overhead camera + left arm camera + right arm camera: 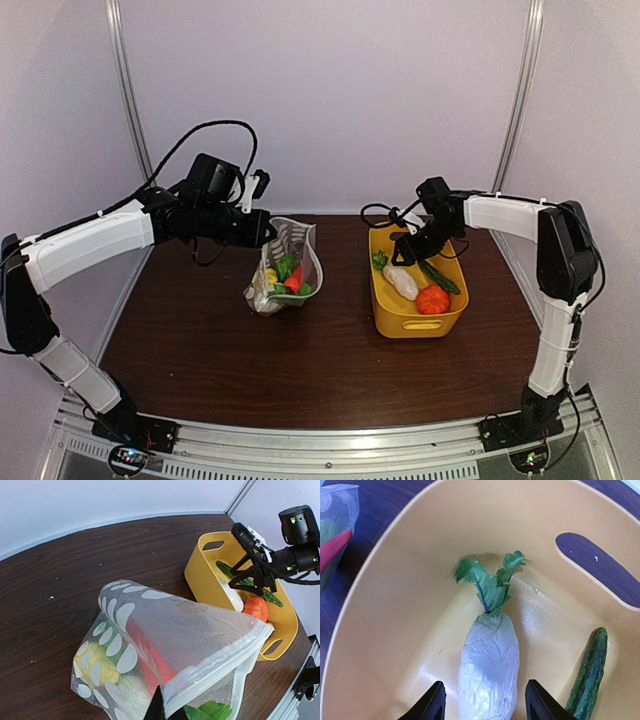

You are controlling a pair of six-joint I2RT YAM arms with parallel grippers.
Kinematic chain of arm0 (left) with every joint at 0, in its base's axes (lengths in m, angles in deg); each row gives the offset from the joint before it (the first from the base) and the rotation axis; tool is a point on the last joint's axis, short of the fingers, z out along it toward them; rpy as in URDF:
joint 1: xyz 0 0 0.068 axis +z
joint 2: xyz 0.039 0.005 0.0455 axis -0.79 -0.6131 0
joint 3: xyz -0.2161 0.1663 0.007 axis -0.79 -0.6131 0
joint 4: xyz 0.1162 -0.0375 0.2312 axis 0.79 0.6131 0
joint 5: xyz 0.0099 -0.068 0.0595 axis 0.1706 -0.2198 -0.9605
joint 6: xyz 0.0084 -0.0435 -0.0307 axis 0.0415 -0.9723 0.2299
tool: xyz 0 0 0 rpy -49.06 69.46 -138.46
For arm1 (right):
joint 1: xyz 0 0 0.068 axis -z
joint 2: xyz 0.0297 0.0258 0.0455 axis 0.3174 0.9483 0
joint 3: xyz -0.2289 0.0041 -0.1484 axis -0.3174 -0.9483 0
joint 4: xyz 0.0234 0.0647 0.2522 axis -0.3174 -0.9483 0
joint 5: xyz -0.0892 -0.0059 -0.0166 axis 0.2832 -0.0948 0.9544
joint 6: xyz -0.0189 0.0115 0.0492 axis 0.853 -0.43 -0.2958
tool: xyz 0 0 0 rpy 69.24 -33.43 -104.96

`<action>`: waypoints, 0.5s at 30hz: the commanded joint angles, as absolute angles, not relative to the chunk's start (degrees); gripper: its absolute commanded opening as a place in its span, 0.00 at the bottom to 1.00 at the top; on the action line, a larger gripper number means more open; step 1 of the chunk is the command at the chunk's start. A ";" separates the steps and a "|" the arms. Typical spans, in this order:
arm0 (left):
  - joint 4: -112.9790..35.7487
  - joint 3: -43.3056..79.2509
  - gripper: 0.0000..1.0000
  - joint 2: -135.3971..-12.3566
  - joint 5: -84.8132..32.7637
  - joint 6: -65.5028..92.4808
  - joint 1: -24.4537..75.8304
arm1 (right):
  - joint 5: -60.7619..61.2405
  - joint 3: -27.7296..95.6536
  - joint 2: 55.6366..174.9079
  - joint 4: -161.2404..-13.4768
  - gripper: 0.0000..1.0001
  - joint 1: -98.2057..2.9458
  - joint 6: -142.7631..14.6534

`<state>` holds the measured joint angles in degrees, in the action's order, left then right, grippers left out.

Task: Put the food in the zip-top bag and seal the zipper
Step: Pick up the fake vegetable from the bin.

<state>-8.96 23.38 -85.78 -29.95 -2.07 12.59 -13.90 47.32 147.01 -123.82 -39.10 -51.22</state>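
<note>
The zip-top bag (190, 645) is pinched at its mouth edge by largely hidden left fingers (156, 707); right fingers (436, 702) are spread astride the white radish (487, 670), basket (395, 605) walls close.

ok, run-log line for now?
left gripper: shut on zip-top bag rim | right gripper: open, straddling white radish in yellow basket | cucumber, orange piece in basket

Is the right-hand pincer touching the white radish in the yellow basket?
Apart. In the right wrist view the right pincer stands open, its fingers either side of the white radish, with a strip of yellow basket showing between each finger and it.
</note>
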 commanded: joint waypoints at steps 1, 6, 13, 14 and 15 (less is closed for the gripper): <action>-10.49 24.29 0.00 -85.57 -29.41 -2.71 12.83 | -9.85 45.15 147.63 -121.20 0.56 -39.66 -50.67; -10.35 24.11 0.00 -85.53 -29.36 -2.70 12.81 | -8.70 45.81 150.66 -120.93 0.57 -40.31 -50.16; -10.41 23.92 0.00 -85.27 -29.41 -2.57 12.83 | -8.48 46.00 152.70 -121.15 0.58 -41.65 -49.93; -10.41 24.06 0.00 -85.29 -29.36 -2.49 12.82 | -8.78 45.91 152.61 -121.07 0.59 -41.70 -49.93; -10.41 24.22 0.00 -85.23 -29.31 -2.44 12.81 | -9.45 45.83 152.58 -121.14 0.59 -41.78 -50.08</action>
